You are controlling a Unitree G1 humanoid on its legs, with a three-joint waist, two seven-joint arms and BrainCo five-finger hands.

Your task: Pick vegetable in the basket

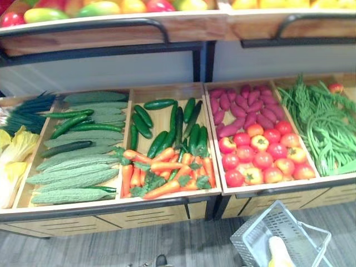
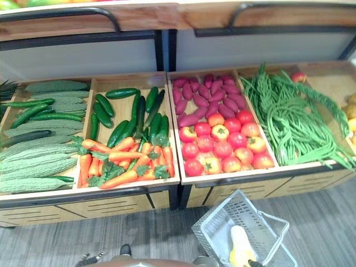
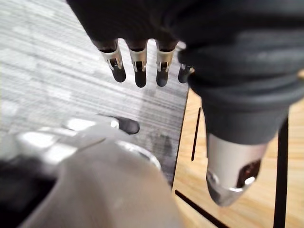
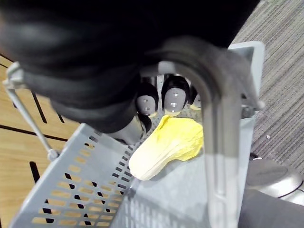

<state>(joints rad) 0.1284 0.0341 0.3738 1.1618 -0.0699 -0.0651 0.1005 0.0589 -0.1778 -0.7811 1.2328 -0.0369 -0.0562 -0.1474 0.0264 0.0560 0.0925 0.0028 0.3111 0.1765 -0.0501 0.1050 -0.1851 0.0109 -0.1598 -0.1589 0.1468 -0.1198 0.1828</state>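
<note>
Hanging beside the light wooden produce stand, the left hand points its fingers at the grey striped floor. They are straight and relaxed in a row, with the thumb set apart, and they hold nothing.

The right hand is low at the robot's right, in front of the stand. Its fingers are curled under the grey handle of the grey perforated plastic basket, so the basket hangs from that grip well above the floor. The handle arches across the palm side of the hand, and the dark ribbed cover sits above it.

Inside the basket, a pale yellow leafy cabbage lies on the bottom, just below the curled fingers and not touching them.

The stand's bins hold:
- ridged green bitter gourds at the left
- dark green cucumbers behind orange carrots
- purple sweet potatoes behind red tomatoes
- long green beans at the right
</note>
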